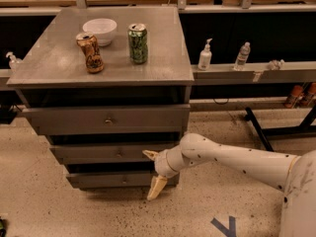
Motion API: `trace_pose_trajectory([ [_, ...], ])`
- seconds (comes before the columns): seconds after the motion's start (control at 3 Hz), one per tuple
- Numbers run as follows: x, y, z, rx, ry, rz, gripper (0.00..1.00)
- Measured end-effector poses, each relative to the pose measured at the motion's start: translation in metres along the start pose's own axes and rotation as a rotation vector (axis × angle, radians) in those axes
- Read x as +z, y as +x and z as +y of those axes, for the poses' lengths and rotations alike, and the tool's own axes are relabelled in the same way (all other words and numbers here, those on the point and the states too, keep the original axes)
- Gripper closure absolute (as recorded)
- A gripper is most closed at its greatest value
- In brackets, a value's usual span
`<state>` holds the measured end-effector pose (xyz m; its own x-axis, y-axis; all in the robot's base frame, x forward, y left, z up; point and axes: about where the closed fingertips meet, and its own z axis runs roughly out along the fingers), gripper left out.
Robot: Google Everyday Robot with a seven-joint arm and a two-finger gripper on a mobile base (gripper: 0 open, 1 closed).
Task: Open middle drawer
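Before middle drawer, near its right end, hand splayed wide

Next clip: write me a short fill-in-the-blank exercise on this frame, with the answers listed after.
1. The gripper, low beside the middle drawer, has its fingers ____.
2. The grey cabinet has ____ drawers.
3. On its top, near the white bowl, stand a brown can and a ____ can.

Missing words: open; three; green.
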<state>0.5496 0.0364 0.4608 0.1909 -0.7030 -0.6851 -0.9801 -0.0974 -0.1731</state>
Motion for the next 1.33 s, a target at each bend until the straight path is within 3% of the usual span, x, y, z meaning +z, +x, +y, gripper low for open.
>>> trace_pose_trajectory([
  [0.33,0.003,0.006,-0.014,-0.002,0.017,0.053,0.0],
  [0.67,0.003,0.019,-0.043,0.017,0.077,0.133,0.0],
  [1.33,0.015,0.067,-0.1,0.087,0.17,0.226,0.02],
])
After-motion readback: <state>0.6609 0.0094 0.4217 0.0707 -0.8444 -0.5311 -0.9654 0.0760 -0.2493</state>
